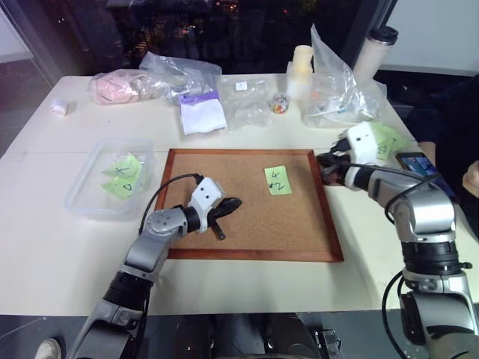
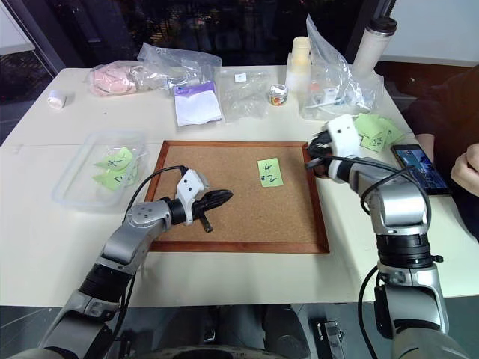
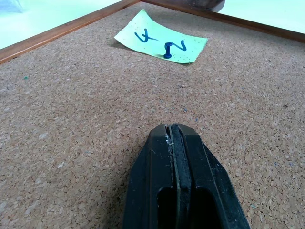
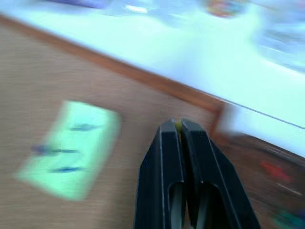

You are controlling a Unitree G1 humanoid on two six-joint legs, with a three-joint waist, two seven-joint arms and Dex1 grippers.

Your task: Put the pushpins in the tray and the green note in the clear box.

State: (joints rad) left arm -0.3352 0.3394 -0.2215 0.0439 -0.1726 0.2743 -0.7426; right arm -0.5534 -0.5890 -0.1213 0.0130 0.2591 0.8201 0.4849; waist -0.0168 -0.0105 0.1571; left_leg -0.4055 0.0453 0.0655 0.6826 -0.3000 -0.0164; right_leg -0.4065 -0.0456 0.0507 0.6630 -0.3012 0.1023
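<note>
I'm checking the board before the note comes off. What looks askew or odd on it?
The green note lies slightly tilted on the cork board, one blue pushpin still through it, and its far edge curls up off the cork. Nothing looks spilled or damaged.

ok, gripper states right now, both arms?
Left gripper: shut, nothing in it, low over the cork board.
Right gripper: shut; a speck of yellow shows between the jaws, cannot tell what it is.

Left pincer (image 3: 177, 138) shut, pointing forward-right, low. Right pincer (image 4: 180, 128) shut, arm reaching forward.
</note>
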